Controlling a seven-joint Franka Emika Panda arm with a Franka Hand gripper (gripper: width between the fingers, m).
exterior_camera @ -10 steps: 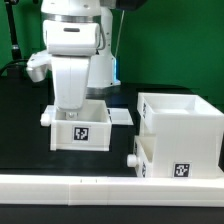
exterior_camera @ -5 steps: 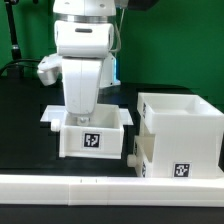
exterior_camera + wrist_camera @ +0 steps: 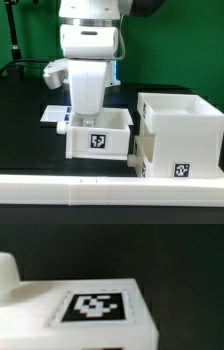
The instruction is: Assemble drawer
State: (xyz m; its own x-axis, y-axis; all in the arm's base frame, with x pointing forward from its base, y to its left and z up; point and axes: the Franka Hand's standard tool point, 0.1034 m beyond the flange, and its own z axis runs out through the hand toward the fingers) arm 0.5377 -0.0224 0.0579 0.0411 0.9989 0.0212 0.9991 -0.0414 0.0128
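My gripper (image 3: pixel 88 118) reaches down into a small white tray (image 3: pixel 100 140) with a black-and-white tag on its front, and is shut on the tray's wall. The fingertips are hidden inside the tray. The tray sits just to the exterior view's left of the large white casing (image 3: pixel 185 120), almost touching it. A second tray (image 3: pixel 165 165) sits in the casing's lower part, with its knob (image 3: pixel 131 160) sticking out toward the held tray. In the wrist view I see the held tray's white wall and tag (image 3: pixel 95 307) close up, with black table beyond.
The marker board (image 3: pixel 52 113) lies flat on the black table behind the held tray. A low white border wall (image 3: pixel 100 186) runs along the front. A green backdrop stands behind the arm.
My gripper and the tray it holds have moved toward the exterior view's right and a little forward, closing the gap to the casing. The marker board's left part is now uncovered behind.
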